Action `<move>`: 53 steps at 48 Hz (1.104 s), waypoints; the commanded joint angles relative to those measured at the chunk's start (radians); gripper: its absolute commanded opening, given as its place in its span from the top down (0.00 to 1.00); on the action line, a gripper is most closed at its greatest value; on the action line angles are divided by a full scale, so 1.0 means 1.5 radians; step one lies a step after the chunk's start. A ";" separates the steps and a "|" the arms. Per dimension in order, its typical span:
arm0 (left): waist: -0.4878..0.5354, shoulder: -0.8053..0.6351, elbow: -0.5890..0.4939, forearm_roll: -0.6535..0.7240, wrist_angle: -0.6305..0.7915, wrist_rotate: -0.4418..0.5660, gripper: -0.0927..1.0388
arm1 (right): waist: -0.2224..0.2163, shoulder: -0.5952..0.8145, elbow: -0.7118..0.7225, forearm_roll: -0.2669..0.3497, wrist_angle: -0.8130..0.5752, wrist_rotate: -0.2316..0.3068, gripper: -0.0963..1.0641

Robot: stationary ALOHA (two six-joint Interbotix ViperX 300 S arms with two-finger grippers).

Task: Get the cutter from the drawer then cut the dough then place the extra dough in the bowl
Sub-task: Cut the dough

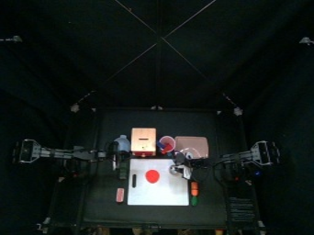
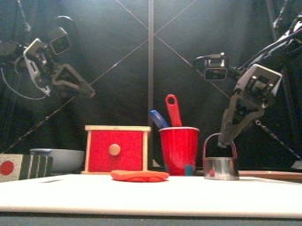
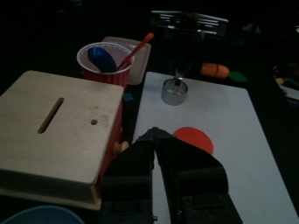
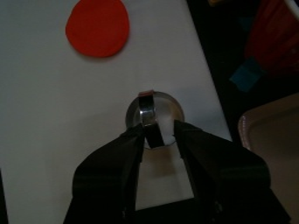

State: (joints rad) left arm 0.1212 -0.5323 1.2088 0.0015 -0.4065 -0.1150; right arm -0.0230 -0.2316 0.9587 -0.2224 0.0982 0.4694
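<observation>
The right gripper point(image 4: 156, 138) pinches the wire handle of the cutter point(image 2: 221, 168). The cutter stands directly below it on the white cutting board point(image 1: 172, 195), to the right of the red dough point(image 2: 139, 176) and apart from it. The left gripper point(image 3: 156, 144), jaws pressed together, hangs raised near the wooden box point(image 2: 118, 150).

A red cup point(image 2: 179, 150) holding a blue knife point(image 2: 157, 119) and a red knife point(image 2: 174, 108) stands just beside the pink tray point(image 1: 193, 145).
</observation>
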 commanded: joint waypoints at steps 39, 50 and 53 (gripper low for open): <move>-0.003 -0.001 0.005 0.000 -0.006 -0.001 0.53 | 0.053 0.106 -0.225 -0.046 -0.006 -0.005 0.40; -0.007 -0.001 0.006 0.000 -0.006 -0.001 0.53 | 0.061 0.159 -0.265 -0.048 -0.006 -0.006 0.40; -0.008 0.000 0.006 -0.001 -0.006 -0.001 0.53 | 0.064 0.173 -0.274 -0.048 -0.006 -0.008 0.40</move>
State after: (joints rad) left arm 0.1135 -0.5323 1.2287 0.0015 -0.4080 -0.1150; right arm 0.0675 0.0322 0.5829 -0.2945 0.0966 0.4587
